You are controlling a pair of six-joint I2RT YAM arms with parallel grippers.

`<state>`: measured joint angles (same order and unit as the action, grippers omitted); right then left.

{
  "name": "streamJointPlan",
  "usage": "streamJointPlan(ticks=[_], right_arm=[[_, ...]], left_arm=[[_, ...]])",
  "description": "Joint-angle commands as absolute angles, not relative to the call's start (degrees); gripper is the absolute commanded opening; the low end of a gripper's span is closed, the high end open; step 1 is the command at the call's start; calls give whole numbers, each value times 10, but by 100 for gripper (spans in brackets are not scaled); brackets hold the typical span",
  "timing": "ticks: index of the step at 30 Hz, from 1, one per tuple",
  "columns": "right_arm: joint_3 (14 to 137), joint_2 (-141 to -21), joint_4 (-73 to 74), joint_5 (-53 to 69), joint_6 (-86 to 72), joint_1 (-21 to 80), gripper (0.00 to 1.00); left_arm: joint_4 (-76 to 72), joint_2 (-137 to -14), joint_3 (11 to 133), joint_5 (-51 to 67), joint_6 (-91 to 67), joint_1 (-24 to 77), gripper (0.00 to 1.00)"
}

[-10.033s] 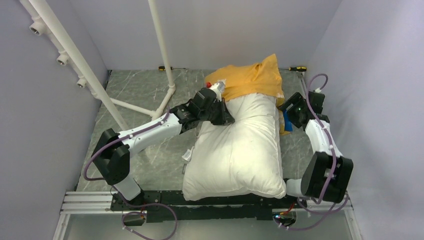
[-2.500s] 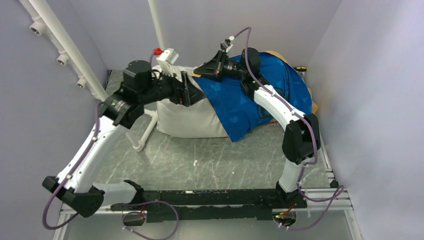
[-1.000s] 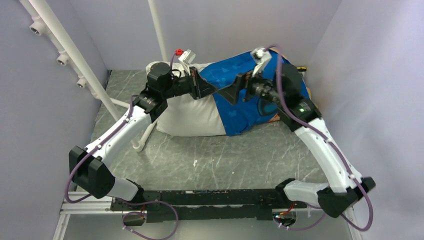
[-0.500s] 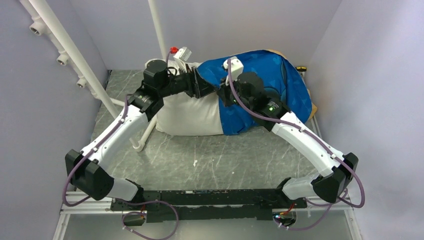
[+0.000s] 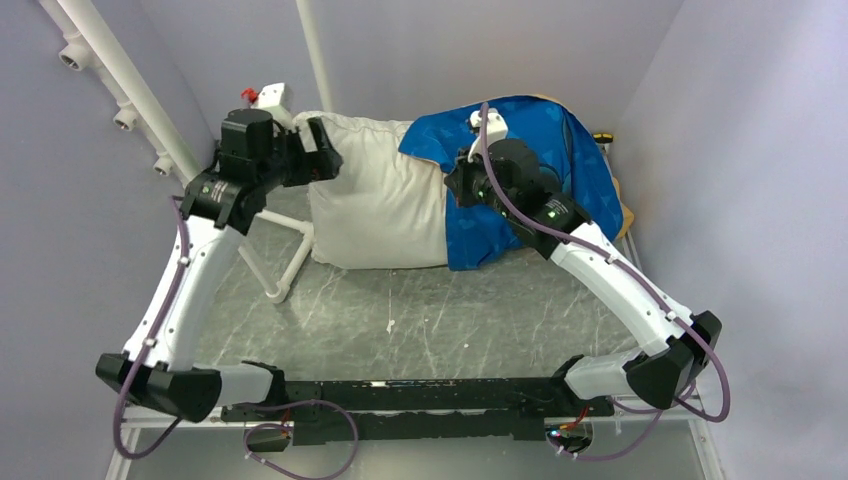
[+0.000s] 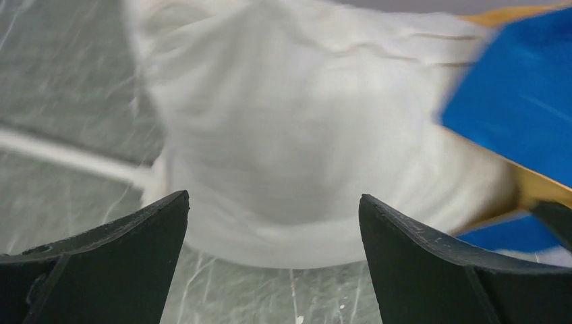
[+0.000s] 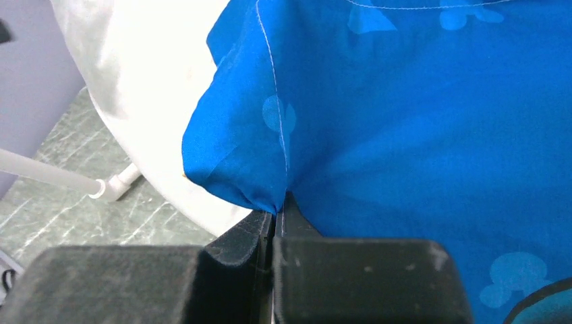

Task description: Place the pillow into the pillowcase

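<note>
**Half-covered pillow (image 5: 375, 205) at far side of table (image 5: 400, 310)**

The pillow lay across the far side of the grey marbled table, its right part covered by the blue pillowcase (image 5: 545, 140) and its left part bare. R gripper (image 7: 275, 214) had its fingers pressed together, pinching the pillowcase's edge. L gripper (image 6: 273, 202) sat by the pillow's left end w/ fingers spread wide, holding nothing. A white pipe frame (image 5: 290, 250) stood at left. Plain lilac-grey walls (image 5: 450, 60) closed in three sides.

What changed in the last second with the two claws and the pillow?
The left claw opened and drew back leftward to the bare end of the pillow. The right claw clamped shut on the open edge of the pillowcase. Unchanged: the pillow is only partly cased, its left half bare.
</note>
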<state>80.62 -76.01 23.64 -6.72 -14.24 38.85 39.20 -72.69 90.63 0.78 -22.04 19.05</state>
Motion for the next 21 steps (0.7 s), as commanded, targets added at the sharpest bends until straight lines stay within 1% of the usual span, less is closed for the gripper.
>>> streamJointPlan(ticks=[1,3,6,8,9,10,12,13,14,15,16,18,21], right_arm=[[834,-740,233,-26,-186,381,0],[840,-740,235,-5,-198,373,0],[855,-752,239,56,-217,358,0],[867,-766,239,95,-232,347,0],[876,-778,243,118,-241,341,0],[889,-790,248,139,-247,336,0],[918,-816,256,175,-257,334,0],[937,-833,262,192,-260,334,0],[959,-852,271,209,-265,334,0],[986,-869,282,226,-269,335,0],[1016,-886,293,239,-274,335,0],[1053,-915,295,281,-292,336,0],[1103,-947,279,348,-333,336,0]], left_arm=[[469,-772,873,36,-260,115,99],[422,-778,834,117,-264,89,99],[280,-791,756,265,-276,44,99],[188,-812,710,358,-274,29,95],[131,-823,688,404,-274,28,89],[71,-839,667,467,-283,29,76],[-13,-872,656,546,-319,40,42],[-28,-886,664,561,-325,56,25],[-19,-891,680,563,-311,78,14],[6,-888,707,548,-285,106,7],[38,-883,730,522,-254,134,0],[39,-873,757,503,-247,170,0],[-17,-849,774,490,-288,199,0]])
